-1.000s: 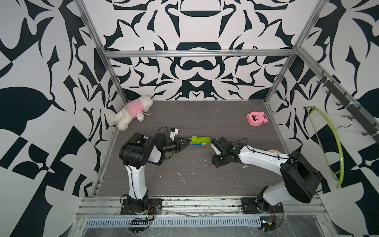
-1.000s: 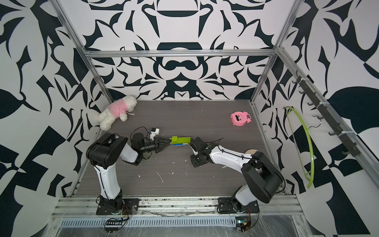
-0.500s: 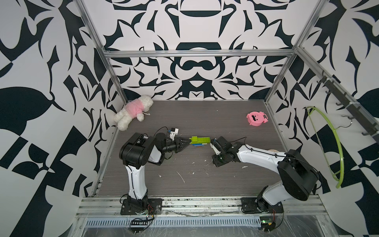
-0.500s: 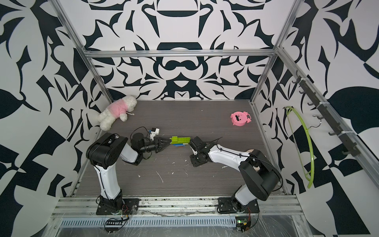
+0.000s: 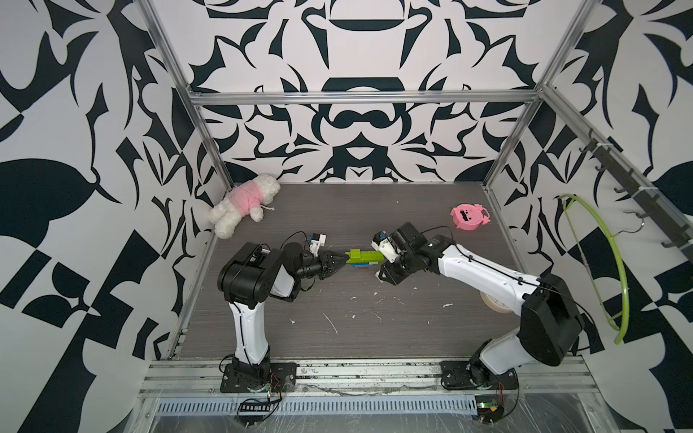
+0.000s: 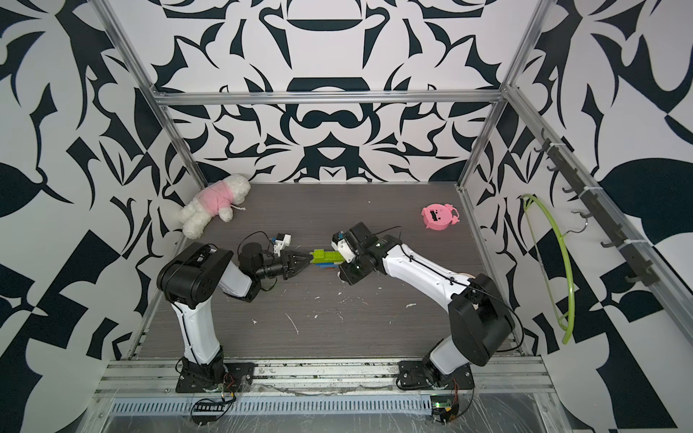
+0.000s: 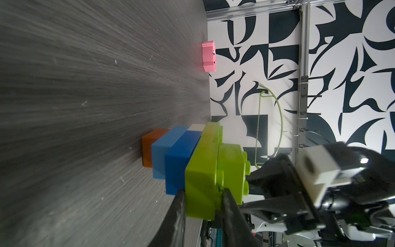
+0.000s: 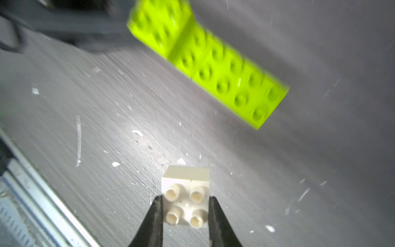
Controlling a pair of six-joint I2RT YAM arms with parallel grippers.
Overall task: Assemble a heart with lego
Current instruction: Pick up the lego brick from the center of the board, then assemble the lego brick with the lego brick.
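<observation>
We see the heart (image 5: pixel 365 258) mid-table, upright; its orange base rests on the wood, blue layers stepped above, lime-green on top, studs up; the white brick (image 8: pixel 185 197), square with four studs up, is held near it, apart.

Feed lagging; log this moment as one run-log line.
left gripper: shut on heart | right gripper: shut on white brick | white brick: apart from heart

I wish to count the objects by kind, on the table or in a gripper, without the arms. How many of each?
Plush toy: 1
Pink pig toy: 1
Joined brick cluster: 1
Single white brick: 1
Pale roll, half hidden: 1
Total: 5
</observation>
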